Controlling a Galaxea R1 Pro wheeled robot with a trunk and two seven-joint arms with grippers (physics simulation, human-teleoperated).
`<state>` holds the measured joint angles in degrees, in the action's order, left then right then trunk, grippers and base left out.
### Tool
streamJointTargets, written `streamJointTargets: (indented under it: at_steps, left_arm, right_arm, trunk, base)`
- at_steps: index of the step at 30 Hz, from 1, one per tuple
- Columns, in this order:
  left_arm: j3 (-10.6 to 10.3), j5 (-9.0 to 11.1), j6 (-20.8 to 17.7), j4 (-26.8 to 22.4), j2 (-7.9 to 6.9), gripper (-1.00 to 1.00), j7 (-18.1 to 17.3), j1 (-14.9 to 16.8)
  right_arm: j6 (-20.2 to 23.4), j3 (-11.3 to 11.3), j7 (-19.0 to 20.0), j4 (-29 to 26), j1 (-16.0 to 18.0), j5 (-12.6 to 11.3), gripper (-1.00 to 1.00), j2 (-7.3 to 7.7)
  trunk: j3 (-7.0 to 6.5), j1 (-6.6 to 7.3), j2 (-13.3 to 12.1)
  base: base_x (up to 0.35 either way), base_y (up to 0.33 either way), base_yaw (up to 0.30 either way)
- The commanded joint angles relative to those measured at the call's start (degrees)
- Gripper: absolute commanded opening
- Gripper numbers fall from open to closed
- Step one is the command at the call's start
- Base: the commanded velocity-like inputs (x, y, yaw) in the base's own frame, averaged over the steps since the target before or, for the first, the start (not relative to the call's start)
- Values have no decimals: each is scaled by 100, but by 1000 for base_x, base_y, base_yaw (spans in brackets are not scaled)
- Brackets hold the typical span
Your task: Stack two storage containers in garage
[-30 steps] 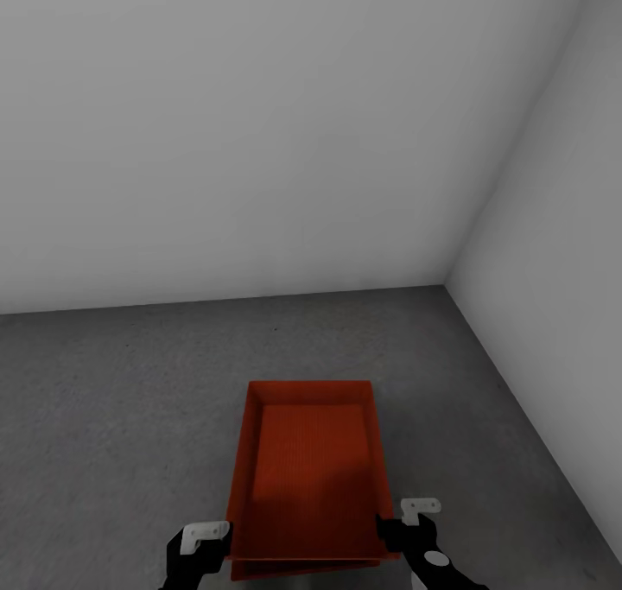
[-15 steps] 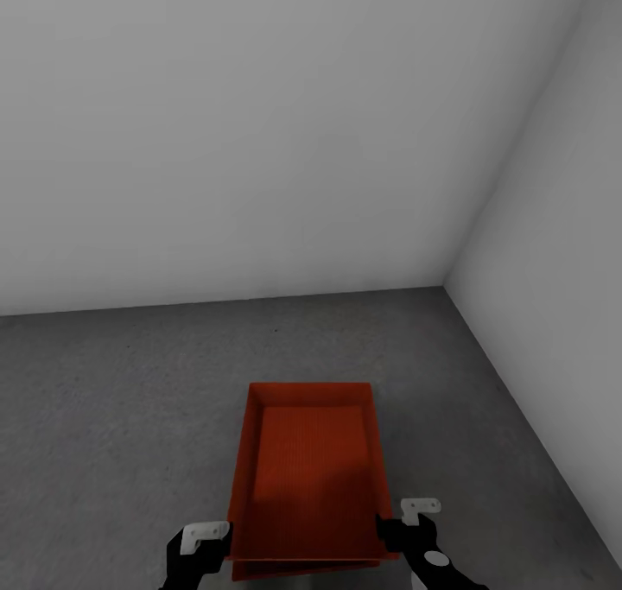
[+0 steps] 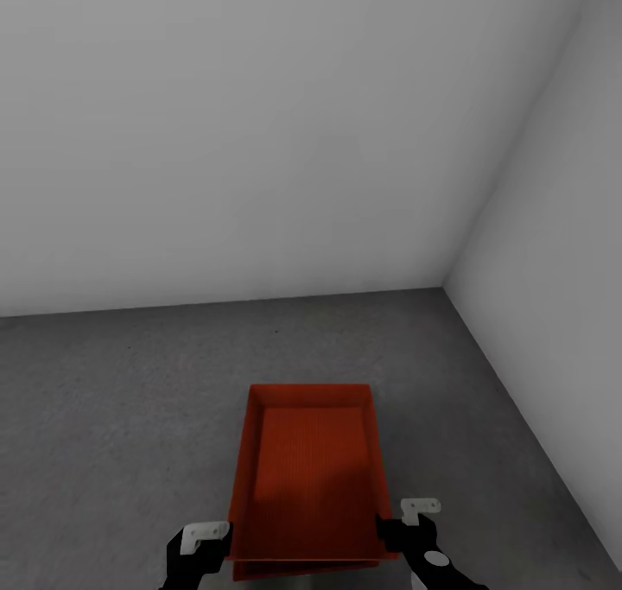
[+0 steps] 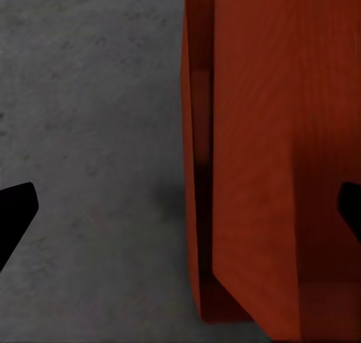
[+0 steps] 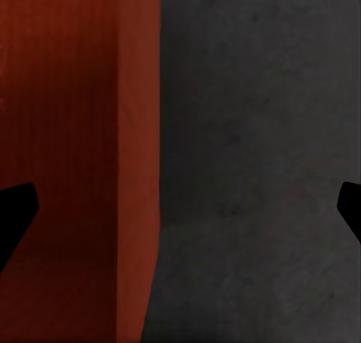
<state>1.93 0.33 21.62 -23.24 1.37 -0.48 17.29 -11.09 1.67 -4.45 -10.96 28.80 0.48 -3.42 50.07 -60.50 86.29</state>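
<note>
In the head view an orange-red storage container (image 3: 307,469) sits on the dark grey garage floor (image 3: 121,426), stacked in a second matching container whose rim (image 3: 302,570) peeks out beneath its near edge. My left gripper (image 3: 216,542) is at the stack's near left corner and my right gripper (image 3: 393,529) at its near right corner. In the left wrist view the left gripper (image 4: 180,211) is open, its fingers wide apart astride the left walls of the containers (image 4: 248,170). The right gripper (image 5: 180,211) is also open astride the right wall of the container (image 5: 139,170).
A plain pale grey back wall (image 3: 259,141) rises beyond the stack, and a side wall (image 3: 561,270) closes in on the right, meeting it at a corner. Bare concrete stretches to the left and ahead of the containers.
</note>
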Motion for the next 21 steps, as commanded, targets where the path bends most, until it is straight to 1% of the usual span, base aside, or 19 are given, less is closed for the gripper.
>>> streamJointTargets:
  at_steps: [1,14,21]
  left_arm:
    - [19,2,17,4,4,100,-5,2]
    - [19,2,17,4,4,100,-5,2]
    - [22,2,17,4,4,100,-5,2]
  right_arm:
    - [-17,18,-29,6,3,5,100,-1]
    - [-23,18,-29,6,3,5,100,-1]
    - [-18,18,-29,6,3,5,100,-1]
  trunk:
    - [-15,23,-40]
    - [-249,309,-561]
    - [-249,309,-561]
  base:
    - [0,0,0]
    - [0,0,0]
    - [0,0,0]
